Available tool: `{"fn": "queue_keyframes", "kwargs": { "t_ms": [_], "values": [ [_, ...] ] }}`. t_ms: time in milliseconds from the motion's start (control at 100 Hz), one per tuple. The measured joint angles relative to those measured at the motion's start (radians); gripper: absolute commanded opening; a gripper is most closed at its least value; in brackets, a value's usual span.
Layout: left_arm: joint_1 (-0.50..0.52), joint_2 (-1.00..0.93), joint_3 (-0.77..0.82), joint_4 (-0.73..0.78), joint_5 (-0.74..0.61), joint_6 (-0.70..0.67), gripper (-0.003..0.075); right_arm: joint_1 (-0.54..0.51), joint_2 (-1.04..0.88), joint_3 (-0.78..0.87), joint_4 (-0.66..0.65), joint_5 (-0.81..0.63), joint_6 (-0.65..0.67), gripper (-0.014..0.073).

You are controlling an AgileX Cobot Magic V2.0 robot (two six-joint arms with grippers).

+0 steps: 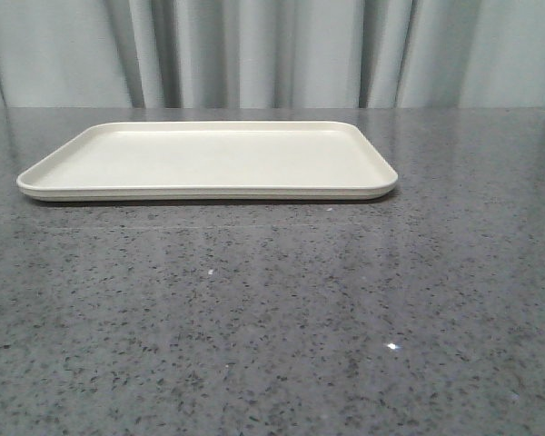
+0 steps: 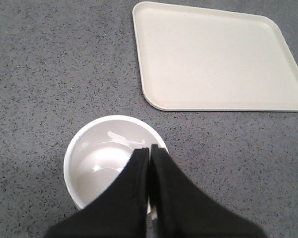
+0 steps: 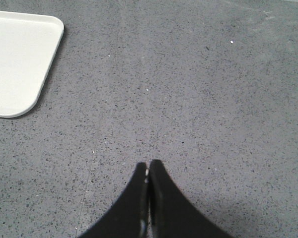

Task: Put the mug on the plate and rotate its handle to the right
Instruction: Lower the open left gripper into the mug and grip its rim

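The white mug (image 2: 97,163) stands upright on the grey counter, seen from above with its inside empty. Its handle is hidden, and no printed side shows. My left gripper (image 2: 149,147) hangs over the mug's rim with its fingers pressed together and nothing visibly between them. The cream plate (image 2: 218,59) lies flat and bare, apart from the mug. In the front view the plate (image 1: 209,154) sits toward the table's far edge; the mug and both grippers are out of that view. My right gripper (image 3: 148,162) is shut above bare counter, with a corner of the plate (image 3: 15,59) off to one side.
The speckled grey counter (image 1: 282,309) stretches wide around the plate. A pale curtain (image 1: 272,50) hangs behind the table's far edge.
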Motion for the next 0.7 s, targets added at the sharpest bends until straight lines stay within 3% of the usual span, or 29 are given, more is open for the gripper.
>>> {"fn": "queue_keyframes", "kwargs": {
  "t_ms": [200, 270, 380, 530, 600, 700],
  "values": [
    [0.000, 0.002, -0.001, 0.000, 0.002, 0.000, -0.0019, 0.000, 0.000, 0.000, 0.005, 0.000, 0.000, -0.0039],
    [0.000, 0.002, -0.001, 0.000, 0.003, 0.000, -0.0017, 0.000, 0.000, 0.000, 0.005, 0.000, 0.000, 0.0031],
    [0.000, 0.002, -0.001, 0.000, 0.007, 0.000, 0.0031, 0.000, 0.000, 0.000, 0.007, 0.000, 0.000, 0.0220],
    [0.000, 0.002, -0.001, 0.000, 0.017, 0.000, 0.0240, 0.000, 0.000, 0.000, 0.007, 0.000, 0.000, 0.0475],
    [0.000, 0.002, -0.001, 0.000, 0.018, 0.000, 0.0374, 0.000, 0.000, 0.000, 0.007, 0.000, 0.000, 0.0524],
    [0.000, 0.002, -0.001, 0.000, 0.018, 0.000, 0.0529, 0.000, 0.000, 0.000, 0.007, 0.000, 0.000, 0.0528]
  ]
}}
